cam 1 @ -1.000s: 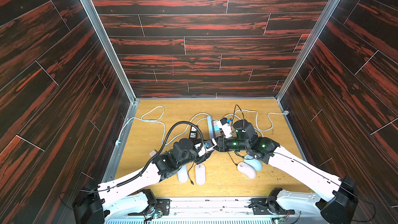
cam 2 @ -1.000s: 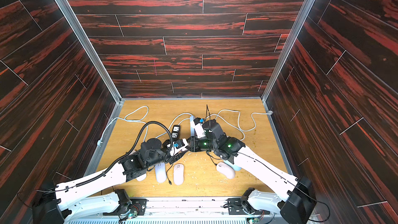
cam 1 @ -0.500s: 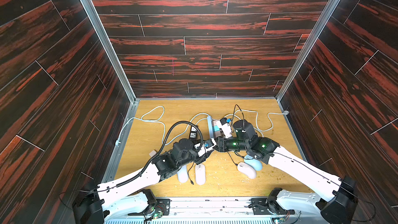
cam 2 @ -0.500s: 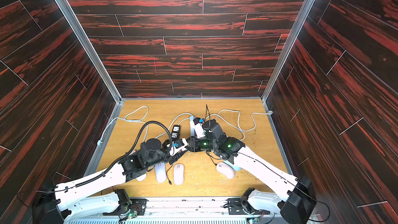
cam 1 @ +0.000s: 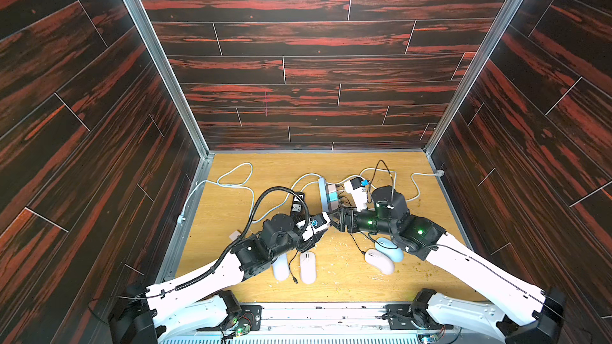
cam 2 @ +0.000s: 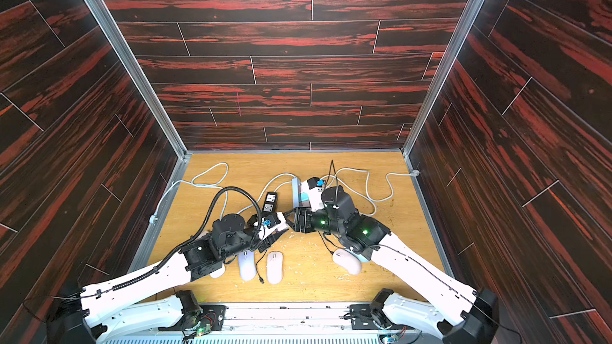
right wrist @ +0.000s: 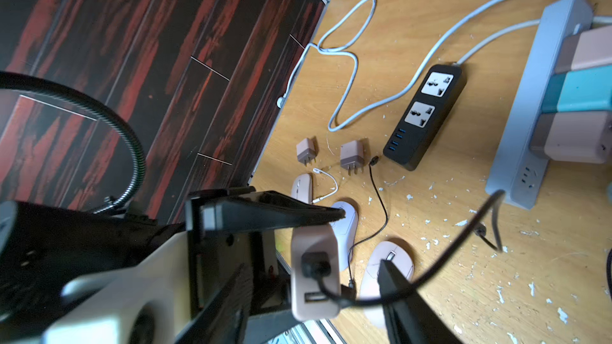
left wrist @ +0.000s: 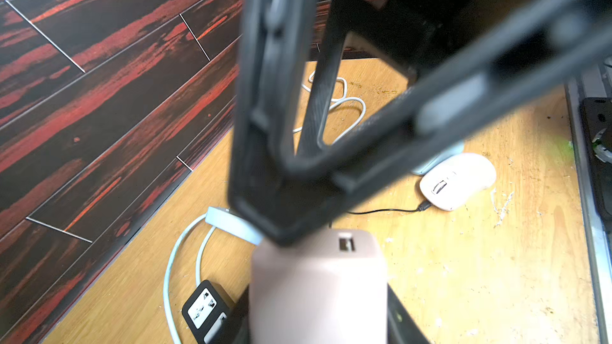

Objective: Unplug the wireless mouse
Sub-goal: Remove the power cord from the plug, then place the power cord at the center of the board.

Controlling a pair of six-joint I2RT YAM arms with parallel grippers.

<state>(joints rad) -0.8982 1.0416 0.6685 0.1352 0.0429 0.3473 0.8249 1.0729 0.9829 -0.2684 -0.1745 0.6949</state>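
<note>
Meeting above the middle of a pale, scuffed wooden tabletop point(cam 1: 281, 167), two white-and-black robot arms point their hands at each other, tip to tip. Behind them lies a long grey plastic power strip point(right wrist: 536, 94) carrying boxy pink and teal chargers (a shorter glossy black strip point(right wrist: 424, 117) rests beside it). Just beside the right arm sits the smooth, rounded, pale pink wireless mouse point(left wrist: 458, 178), flat on the wood, with a thin black rubbery cable point(left wrist: 381, 210) plugged into its nose. That cable appears to loop up to the small matte pink charger block point(left wrist: 318, 279), which the left gripper point(right wrist: 311, 246) pinches, raised off the table. The block's long axis runs along the line between the two hands, and its port face looks toward the right gripper point(cam 2: 290, 220), whose fingers stand spread, straddling the block's end without clamping anything. In that face the stubby black USB plug point(right wrist: 314, 264) is seated, not yet pulled, beside one empty port. The right hand is the nearer to it, so the pull probably has to run straight back along the block's axis, toward the right arm, while the left hand braces.
</note>
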